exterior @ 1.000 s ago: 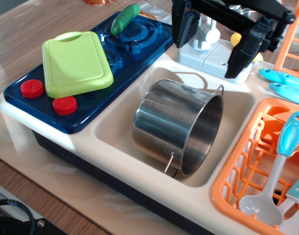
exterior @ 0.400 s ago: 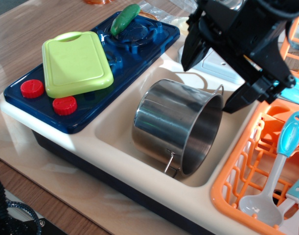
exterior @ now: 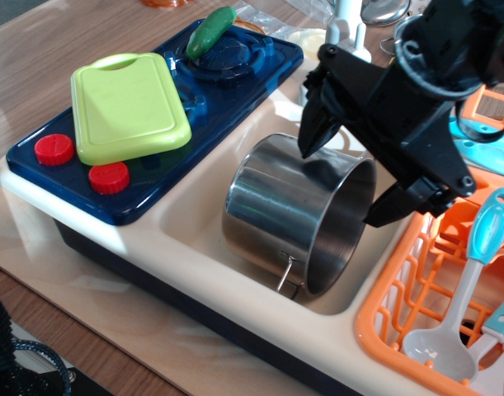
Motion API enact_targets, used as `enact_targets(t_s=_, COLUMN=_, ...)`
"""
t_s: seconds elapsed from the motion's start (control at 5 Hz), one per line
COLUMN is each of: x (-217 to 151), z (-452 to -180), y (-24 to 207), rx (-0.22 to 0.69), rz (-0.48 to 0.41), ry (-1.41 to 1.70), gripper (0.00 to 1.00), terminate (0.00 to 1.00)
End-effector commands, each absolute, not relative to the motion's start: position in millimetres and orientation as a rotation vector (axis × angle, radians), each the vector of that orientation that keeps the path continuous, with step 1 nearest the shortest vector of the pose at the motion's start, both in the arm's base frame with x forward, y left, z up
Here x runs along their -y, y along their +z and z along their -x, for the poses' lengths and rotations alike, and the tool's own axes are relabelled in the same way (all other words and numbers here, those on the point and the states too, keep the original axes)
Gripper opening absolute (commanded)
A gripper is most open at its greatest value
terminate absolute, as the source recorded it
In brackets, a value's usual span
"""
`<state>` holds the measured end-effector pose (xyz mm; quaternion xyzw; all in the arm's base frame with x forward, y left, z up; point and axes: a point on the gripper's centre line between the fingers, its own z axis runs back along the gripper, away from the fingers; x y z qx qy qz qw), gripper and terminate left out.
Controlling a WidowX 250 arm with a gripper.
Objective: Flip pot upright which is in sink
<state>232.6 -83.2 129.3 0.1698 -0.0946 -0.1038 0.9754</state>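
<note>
The shiny steel pot (exterior: 284,206) lies on its side in the cream sink (exterior: 194,210), its open mouth facing right toward the dish rack. One wire loop handle (exterior: 286,272) points to the front. My black gripper (exterior: 341,188) is open just above the pot's upper rim. One finger (exterior: 311,132) hangs over the pot's top wall and the other (exterior: 392,205) is beside the mouth's right edge. The jaws hold nothing. The arm hides the far handle.
A blue toy stove (exterior: 153,107) with a lime cutting board (exterior: 128,107), two red knobs (exterior: 110,177) and a green vegetable (exterior: 210,31) lies left of the sink. An orange dish rack (exterior: 416,289) with a blue-handled spoon (exterior: 466,280) stands close on the right.
The gripper has come down and forward from behind the sink to just above the pot's rim, jaws still open. The pot has not moved.
</note>
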Motion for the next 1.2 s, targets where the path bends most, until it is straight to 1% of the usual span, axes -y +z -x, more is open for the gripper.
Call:
enact_targets(t_s=0.0, x=66.7, z=-231.1, y=133.8, rx=0.261, rz=-0.346, ry=-0.197, gripper=1.0, terminate=0.0)
enact_targets(t_s=0.2, x=54.0, z=-230.0, y=133.8, rx=0.262, rz=-0.324, ry=-0.2, gripper=0.0, terminate=0.0)
enact_targets(t_s=0.4, x=43.6, z=-231.5, y=135.4, rx=0.24, rz=-0.287, ry=-0.2, gripper=0.0, terminate=0.0)
enact_targets(t_s=0.6, x=36.5, z=-233.4, y=143.5, rx=0.221, rz=-0.241, ry=-0.175, gripper=0.0, terminate=0.0)
enact_targets(t_s=0.8, x=23.2, z=-234.5, y=155.2, rx=0.17, rz=-0.164, ry=-0.138, gripper=0.0, terminate=0.0)
enact_targets(t_s=1.0, x=8.3, z=-232.8, y=160.3, rx=0.135, rz=-0.041, ry=-0.098, gripper=0.0, terminate=0.0)
